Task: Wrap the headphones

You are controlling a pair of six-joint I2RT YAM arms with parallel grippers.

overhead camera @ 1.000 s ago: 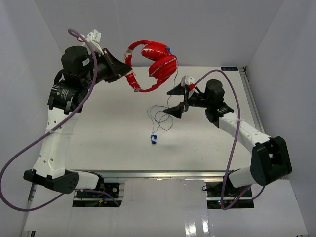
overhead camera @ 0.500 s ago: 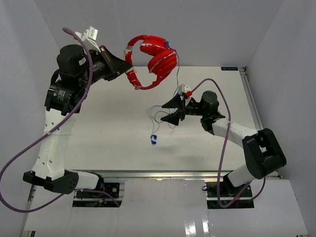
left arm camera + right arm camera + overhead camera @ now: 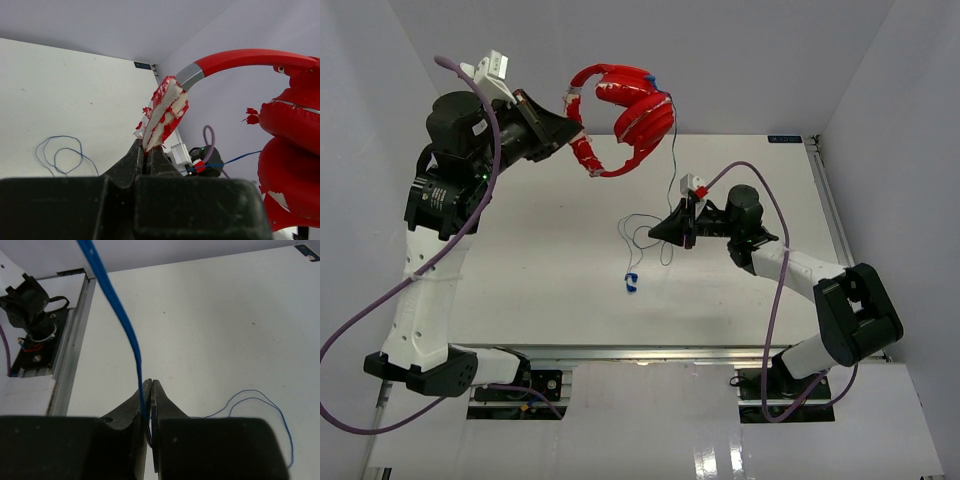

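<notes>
The red headphones (image 3: 620, 110) hang in the air above the far left of the table. My left gripper (image 3: 574, 130) is shut on the torn, white-padded middle of their headband; the band (image 3: 240, 59) arcs off to the right and the earcups (image 3: 292, 150) hang beside it. The thin blue cord (image 3: 671, 165) drops from the earcups to my right gripper (image 3: 657, 232), which is shut on it low over the table's middle. In the right wrist view the cord (image 3: 117, 305) runs down between the closed fingers of that gripper (image 3: 151, 386). Slack loops (image 3: 642, 232) and the blue plug (image 3: 632, 283) lie on the table.
The white table (image 3: 540, 270) has a metal rail along its right edge (image 3: 828, 200). White walls enclose the back and sides. Purple robot cables (image 3: 370, 300) hang off both arms. The table's near rail and a mount (image 3: 35, 335) show in the right wrist view.
My right gripper has moved lower and closed from wide open onto the blue cord. My left arm has lifted the headphones slightly higher and to the left.
</notes>
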